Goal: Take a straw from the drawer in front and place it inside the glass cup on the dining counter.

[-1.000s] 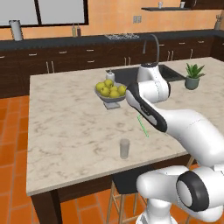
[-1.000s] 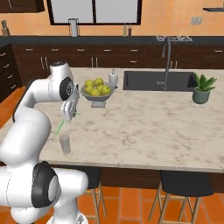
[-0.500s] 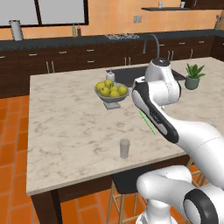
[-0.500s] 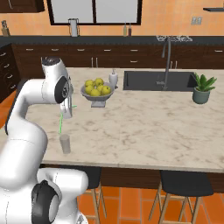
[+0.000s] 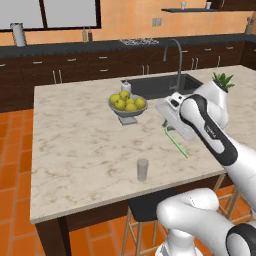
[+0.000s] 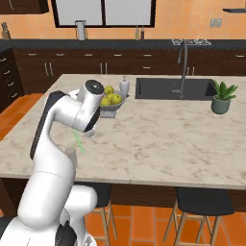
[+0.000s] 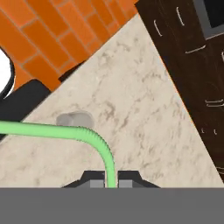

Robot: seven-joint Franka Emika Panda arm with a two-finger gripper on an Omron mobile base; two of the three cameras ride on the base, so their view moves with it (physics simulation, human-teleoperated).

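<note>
Left base view: the gripper (image 5: 167, 127) is clamped on the straw (image 5: 177, 142), whose long axis slants down toward 5 o'clock. The glass cup (image 5: 143, 170) stands empty on the dining counter (image 5: 75, 150), at 7 o'clock from the hand.

Right base view: the straw hangs beside the arm; the bowl (image 6: 109, 108) holds lemons.

Hand view: the cup lies at 10 o'clock.

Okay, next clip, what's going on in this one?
A white arm's end effector is shut on a light-green bendy straw and holds it in the air above the dining counter. The glass cup stands upright near the counter's front edge, to the left of the straw in the left base view, with nothing in it yet. A bowl of lemons sits further back, toward the sink.
</note>
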